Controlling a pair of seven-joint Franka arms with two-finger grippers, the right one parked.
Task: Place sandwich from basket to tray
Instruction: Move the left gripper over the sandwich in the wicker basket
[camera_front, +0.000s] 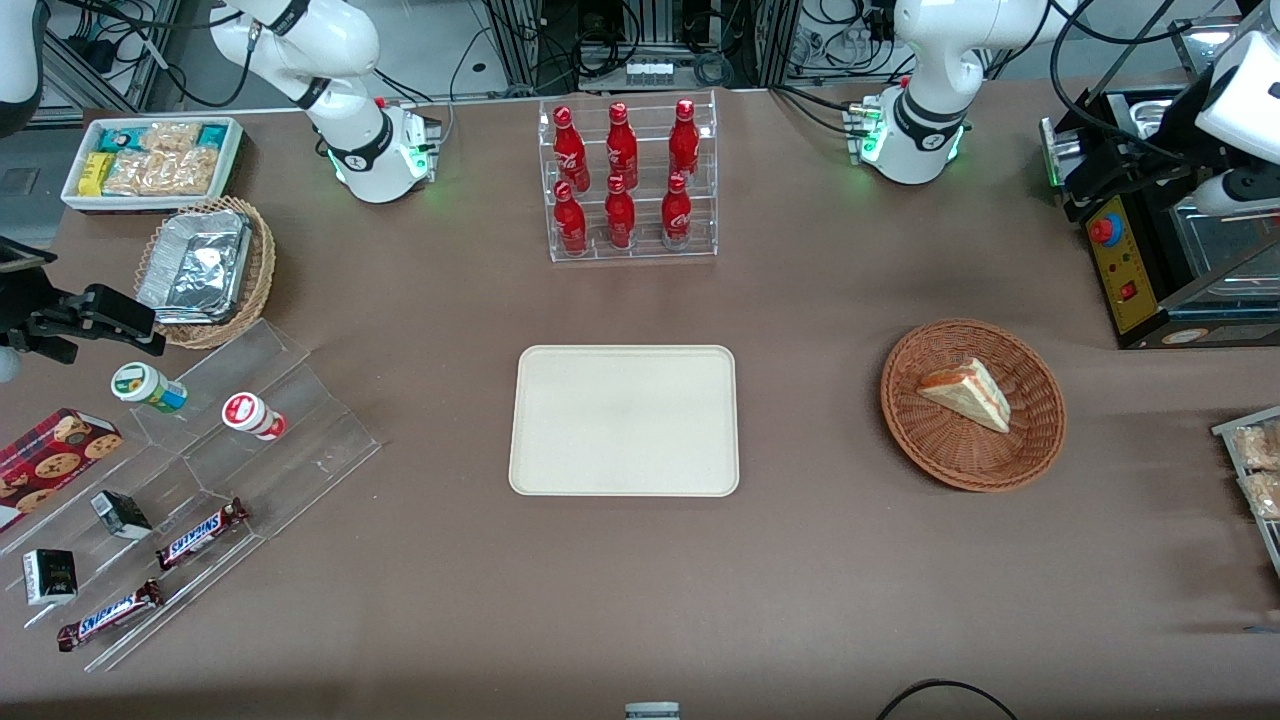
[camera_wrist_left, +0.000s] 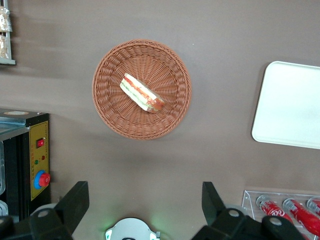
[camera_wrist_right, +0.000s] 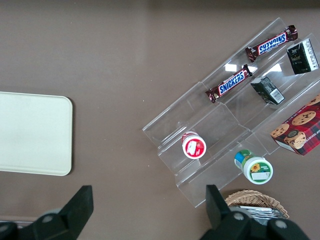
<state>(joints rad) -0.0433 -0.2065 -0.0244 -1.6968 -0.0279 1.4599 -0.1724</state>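
Note:
The sandwich (camera_front: 968, 393) lies in the reddish-brown basket (camera_front: 905, 420), toward the working arm's end of the table. The wedge's pink and green cut edge faces up in the left wrist view (camera_wrist_left: 141, 93), in the middle of the basket (camera_wrist_left: 107, 107). The cream tray (camera_front: 625, 420) lies empty at the table's middle, beside the basket, and part of it shows in the left wrist view (camera_wrist_left: 290, 105). My left gripper (camera_wrist_left: 145, 192) is open and empty. It hangs high above the table near the working arm's base, well apart from the basket.
A clear rack of red bottles (camera_front: 628, 180) stands farther from the front camera than the tray. A black machine with a yellow panel (camera_front: 1150, 270) stands beside the basket. Snack packets (camera_front: 1255, 470) lie at the working arm's table end.

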